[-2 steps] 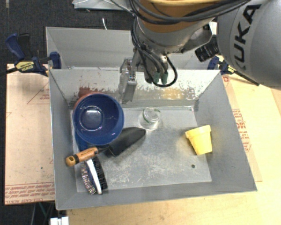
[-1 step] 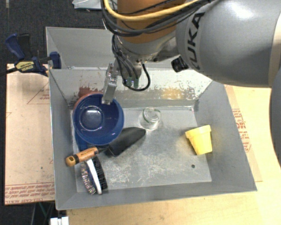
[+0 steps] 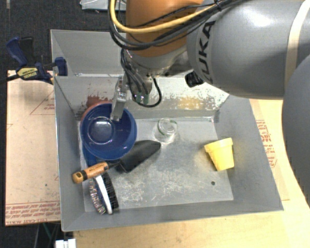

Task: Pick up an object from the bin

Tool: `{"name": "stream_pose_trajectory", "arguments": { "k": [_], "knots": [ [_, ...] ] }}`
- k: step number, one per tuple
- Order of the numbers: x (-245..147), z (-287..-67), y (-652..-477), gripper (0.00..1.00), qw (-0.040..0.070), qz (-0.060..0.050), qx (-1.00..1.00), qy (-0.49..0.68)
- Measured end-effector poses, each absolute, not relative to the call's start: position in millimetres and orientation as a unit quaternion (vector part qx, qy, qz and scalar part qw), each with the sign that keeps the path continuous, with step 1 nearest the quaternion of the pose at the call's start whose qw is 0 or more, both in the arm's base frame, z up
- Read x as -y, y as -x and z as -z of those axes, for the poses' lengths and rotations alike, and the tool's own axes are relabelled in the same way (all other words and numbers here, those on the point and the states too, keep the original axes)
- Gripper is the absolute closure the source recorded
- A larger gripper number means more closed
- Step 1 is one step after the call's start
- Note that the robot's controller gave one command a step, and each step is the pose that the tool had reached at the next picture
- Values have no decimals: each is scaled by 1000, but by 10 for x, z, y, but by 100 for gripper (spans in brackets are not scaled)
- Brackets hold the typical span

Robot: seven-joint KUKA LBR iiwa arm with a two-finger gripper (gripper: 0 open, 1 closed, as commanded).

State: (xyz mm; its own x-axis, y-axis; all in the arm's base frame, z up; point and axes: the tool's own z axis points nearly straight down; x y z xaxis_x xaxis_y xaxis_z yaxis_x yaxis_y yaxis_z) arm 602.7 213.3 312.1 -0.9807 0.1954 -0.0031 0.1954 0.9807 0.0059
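One brush (image 3: 101, 190) lies near left. One blue bowl (image 3: 101, 134) sits at the left, mouth up, round with no long axis. The hand (image 3: 116, 115) dips at its far rim, and I cannot tell whether it's spread or pressed together. One black-bladed trowel (image 3: 139, 154) lies just beside the bowl, then one clear glass (image 3: 165, 129), and one yellow cup (image 3: 220, 154) at the right.

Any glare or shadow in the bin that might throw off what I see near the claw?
Camera view: glare streaks the back wall of the bin. A bright reflection sits inside the bowl, right by the claw. The glass almost blends into the grey floor. The cup is evenly lit, with little shadow.
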Motion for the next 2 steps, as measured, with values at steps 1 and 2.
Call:
{"name": "stream_pose_trajectory", "arguments": {
  "k": [1, 2],
  "knots": [
    [-1948, -2633, -6442, 100, 1, -3, -992, -128],
    [-2409, -2405, -5778, 100, -1, -4, -997, -74]
  ]
}}
